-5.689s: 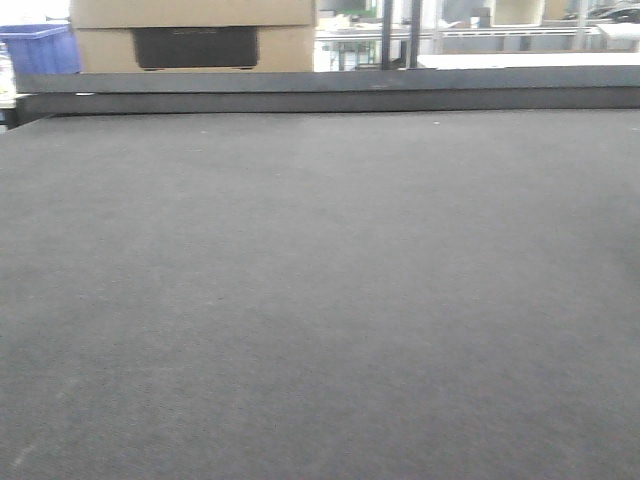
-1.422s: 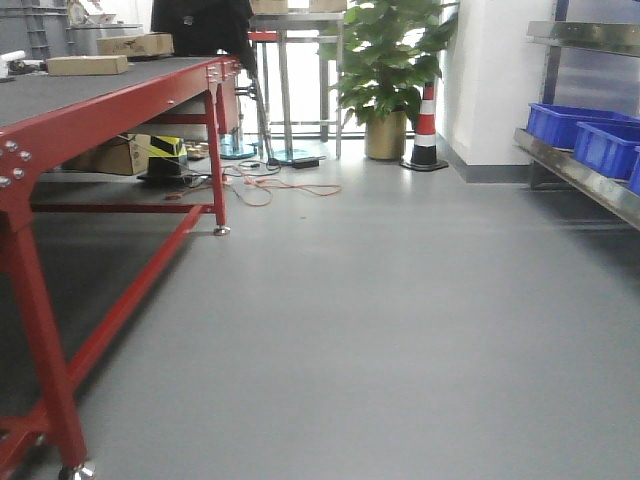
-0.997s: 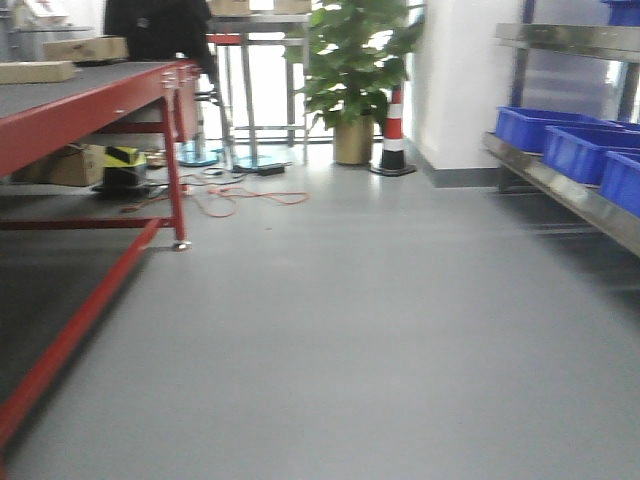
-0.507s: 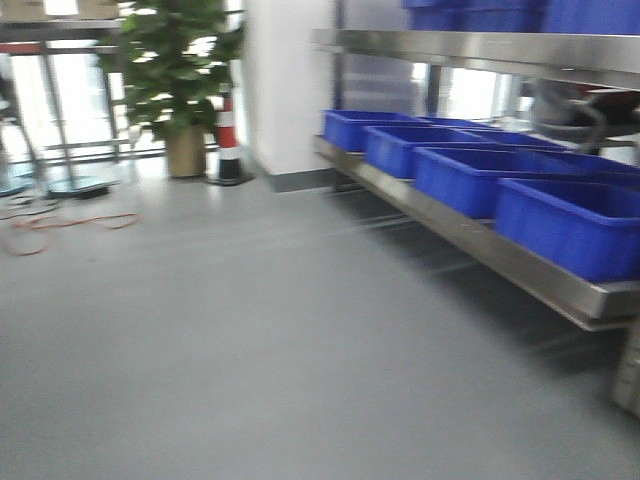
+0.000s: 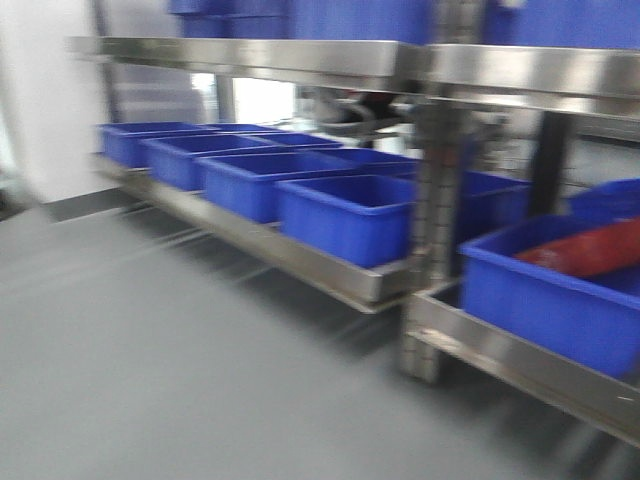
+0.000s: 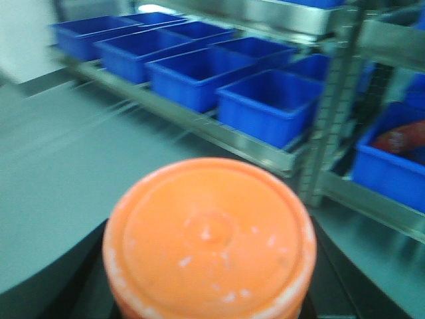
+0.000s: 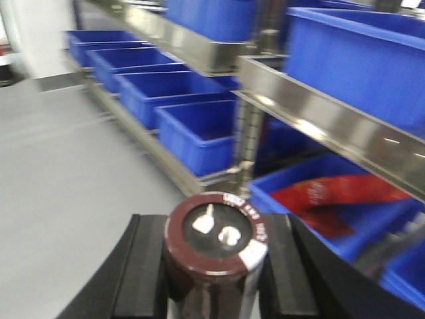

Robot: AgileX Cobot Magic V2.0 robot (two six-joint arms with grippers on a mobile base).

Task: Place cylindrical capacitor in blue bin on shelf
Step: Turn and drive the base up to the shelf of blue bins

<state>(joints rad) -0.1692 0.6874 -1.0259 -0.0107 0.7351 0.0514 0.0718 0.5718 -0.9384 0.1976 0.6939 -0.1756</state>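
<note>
Left jaws grip the orange capacitor [image 6: 209, 232] end-on, well short of the shelf [image 5: 335, 275]; right jaws grip a brown cylinder [image 7: 216, 242]. Risk: all views are smeared, so a reach from an unsettled base could clip the shelf or miss a bin [image 5: 350, 215]. Releasing the wrong cylinder is also possible.

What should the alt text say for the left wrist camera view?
The round end of an orange cylindrical capacitor fills the foreground, dark tool fingers flanking it. Behind, slightly blurred, a row of blue bins sits on a stainless steel shelf, with something red in the rightmost bin.
</note>
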